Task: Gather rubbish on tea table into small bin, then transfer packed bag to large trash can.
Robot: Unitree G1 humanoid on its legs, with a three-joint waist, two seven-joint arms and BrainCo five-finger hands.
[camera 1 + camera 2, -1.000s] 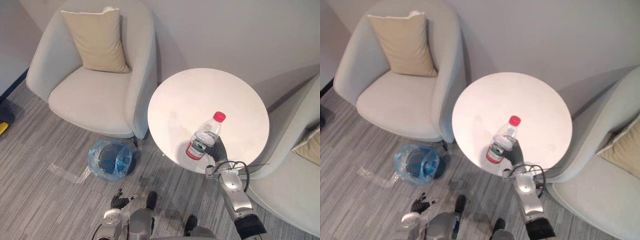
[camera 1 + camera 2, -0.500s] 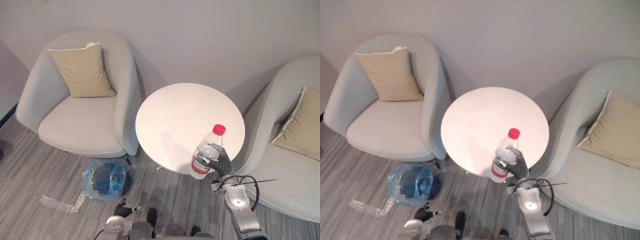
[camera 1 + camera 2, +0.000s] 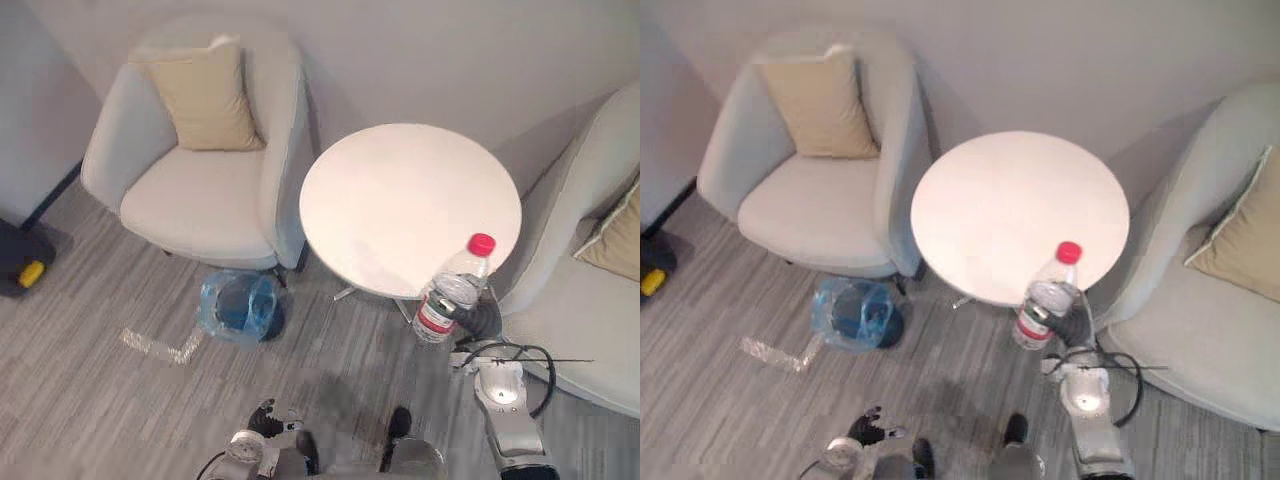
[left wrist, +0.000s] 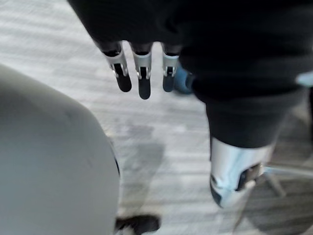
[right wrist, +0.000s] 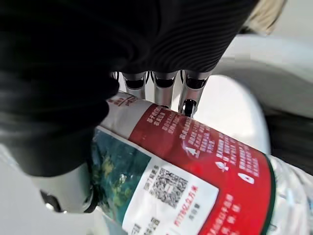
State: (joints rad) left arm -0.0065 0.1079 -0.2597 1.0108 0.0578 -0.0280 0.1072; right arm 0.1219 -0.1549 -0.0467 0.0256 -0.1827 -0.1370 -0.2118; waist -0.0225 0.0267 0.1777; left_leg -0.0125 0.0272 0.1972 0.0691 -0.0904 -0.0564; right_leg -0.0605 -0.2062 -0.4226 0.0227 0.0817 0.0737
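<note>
Left of the round white tea table, on the grey floor, I see the small bin lined with a blue bag. My left hand hangs nearer me than the table, fingers relaxed and empty. At the table's near right edge, my right hand is curled round the upright plastic bottle (red cap, red label).

The right hand sits half hidden behind the clear plastic bottle with red cap and label; its fingertips vanish behind that label. The contents of the small round bin lined with blue film are too small to tell. The picture's edge cuts the pale grey armchair at the right, its tan cushion, and a black and yellow object at the left
</note>
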